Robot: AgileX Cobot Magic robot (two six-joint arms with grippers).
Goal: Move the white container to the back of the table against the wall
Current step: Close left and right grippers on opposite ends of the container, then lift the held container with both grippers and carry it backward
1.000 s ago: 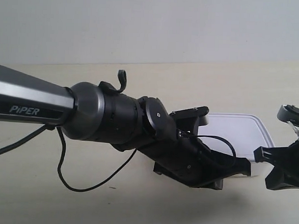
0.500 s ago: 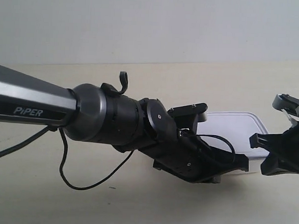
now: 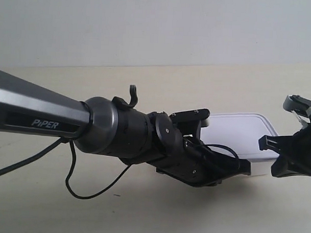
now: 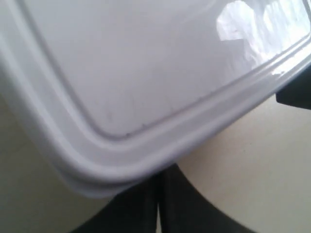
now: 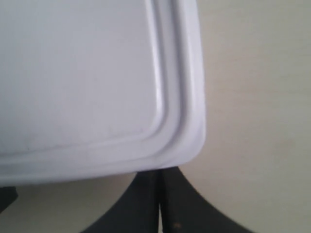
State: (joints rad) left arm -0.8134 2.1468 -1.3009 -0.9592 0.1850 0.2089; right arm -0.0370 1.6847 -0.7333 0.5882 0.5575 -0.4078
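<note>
The white container [image 3: 236, 132] lies on the table [image 3: 146, 90] at the right, well short of the wall [image 3: 148, 24]. The arm at the exterior view's left reaches across, its gripper [image 3: 241, 168] low against the container's near side. The arm at the exterior view's right has its gripper [image 3: 277, 154] at the near right corner. In the left wrist view the left gripper [image 4: 159, 177] is shut, its tips under a rounded corner of the container [image 4: 146, 73]. The right gripper [image 5: 159, 174] is shut too, its tips touching another corner of the container [image 5: 73, 73].
A black cable [image 3: 91, 188] hangs from the long arm and loops down to the table. Bare table stretches between the container and the wall. The other gripper shows as a dark shape [image 4: 294, 94] beside the container's edge.
Both arms have pushed forward and the container has slid a little toward the wall. The arm at the exterior view's right has closed in on the container's corner.
</note>
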